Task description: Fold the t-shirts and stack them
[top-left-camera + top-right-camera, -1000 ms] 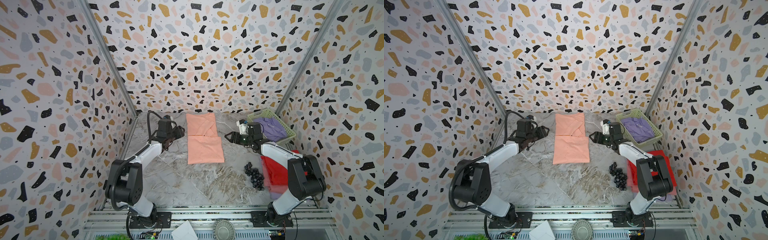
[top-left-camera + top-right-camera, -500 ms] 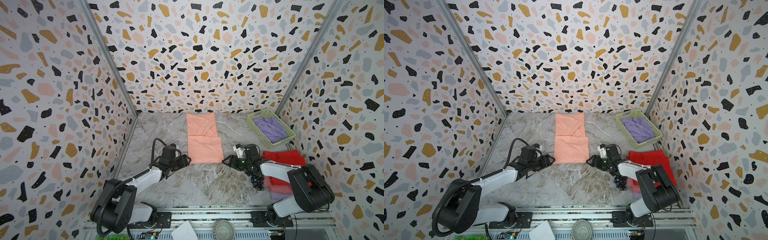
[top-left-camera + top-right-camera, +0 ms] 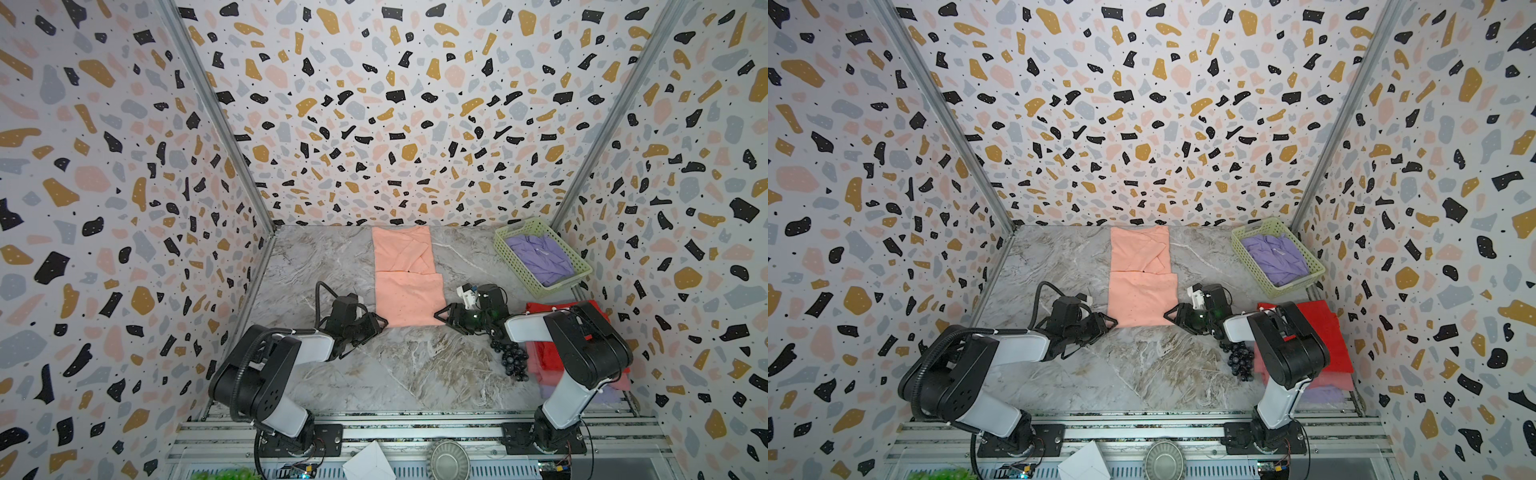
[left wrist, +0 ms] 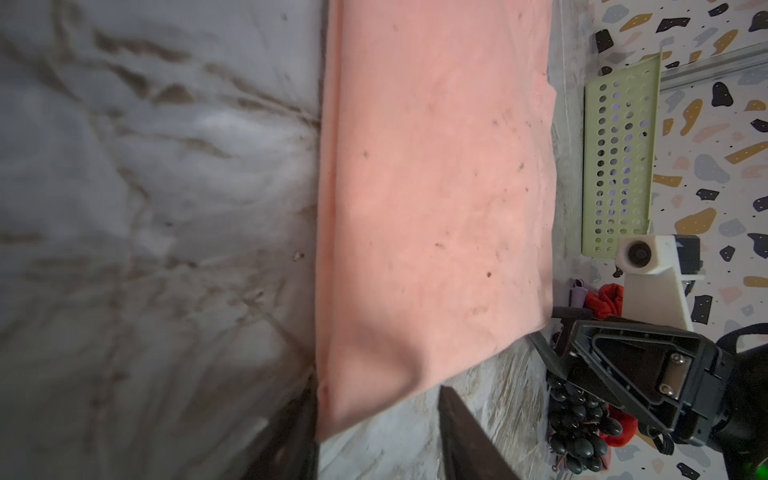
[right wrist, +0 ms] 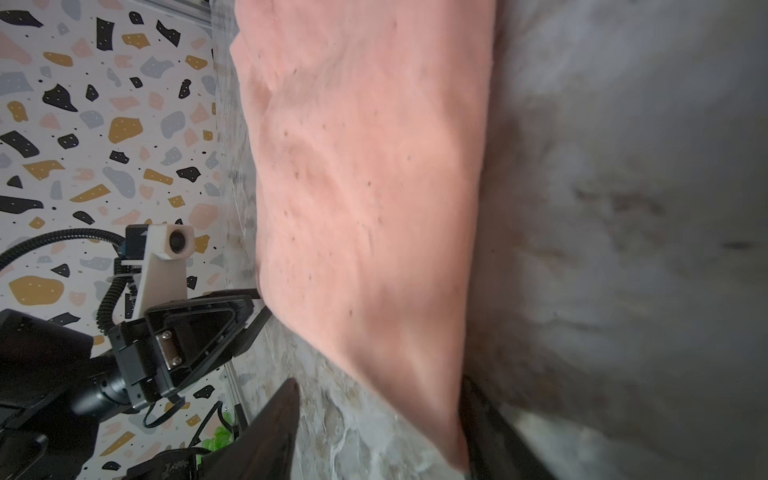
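I hold the left gripper (image 4: pixel 376 390) and right gripper (image 5: pixel 379 382) astride two corners of the peach t-shirt (image 3: pixel 409 297), jaws apart, nothing pinched; next I should pinch, then fold.

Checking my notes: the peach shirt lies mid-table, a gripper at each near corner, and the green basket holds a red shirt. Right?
No: the green basket holds a lavender shirt, as both top views show. The peach shirt does lie mid-table, with the left gripper and right gripper at its near corners.
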Controlling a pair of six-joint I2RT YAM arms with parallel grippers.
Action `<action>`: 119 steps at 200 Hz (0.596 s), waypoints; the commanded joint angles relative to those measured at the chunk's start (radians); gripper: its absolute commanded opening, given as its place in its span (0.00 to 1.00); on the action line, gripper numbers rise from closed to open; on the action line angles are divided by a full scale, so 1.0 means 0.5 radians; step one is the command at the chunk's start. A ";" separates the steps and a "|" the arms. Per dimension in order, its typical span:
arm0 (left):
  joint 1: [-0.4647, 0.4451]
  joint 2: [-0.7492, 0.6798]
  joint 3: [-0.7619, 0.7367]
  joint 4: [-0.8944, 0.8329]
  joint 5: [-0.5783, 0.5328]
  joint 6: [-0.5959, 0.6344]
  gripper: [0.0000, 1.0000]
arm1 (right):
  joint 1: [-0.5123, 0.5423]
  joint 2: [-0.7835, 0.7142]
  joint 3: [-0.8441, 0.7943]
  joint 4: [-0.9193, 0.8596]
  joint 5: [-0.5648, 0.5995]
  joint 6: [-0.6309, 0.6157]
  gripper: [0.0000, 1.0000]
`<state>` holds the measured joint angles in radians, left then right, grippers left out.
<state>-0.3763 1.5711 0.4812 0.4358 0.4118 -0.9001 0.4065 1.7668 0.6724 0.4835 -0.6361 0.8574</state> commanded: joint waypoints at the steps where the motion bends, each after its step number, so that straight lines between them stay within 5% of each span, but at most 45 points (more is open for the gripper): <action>1: -0.008 0.069 0.000 0.133 0.016 -0.072 0.36 | 0.027 0.108 0.058 -0.043 0.044 0.054 0.50; 26: -0.005 0.072 0.036 0.132 -0.009 -0.063 0.12 | 0.040 0.159 0.126 -0.045 0.042 0.053 0.16; 46: -0.008 -0.008 0.048 0.078 -0.008 -0.012 0.01 | 0.056 0.081 0.149 -0.176 0.093 -0.053 0.03; 88: -0.116 -0.447 -0.025 -0.516 -0.047 0.248 0.00 | 0.150 -0.340 0.103 -0.710 0.211 -0.462 0.00; 119: -0.369 -0.947 -0.178 -0.927 -0.104 0.184 0.00 | 0.264 -0.723 -0.068 -1.150 0.179 -0.674 0.00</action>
<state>-0.4789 1.2560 0.4561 0.1890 0.3794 -0.8185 0.5007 1.5372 0.7040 0.1577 -0.5442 0.6483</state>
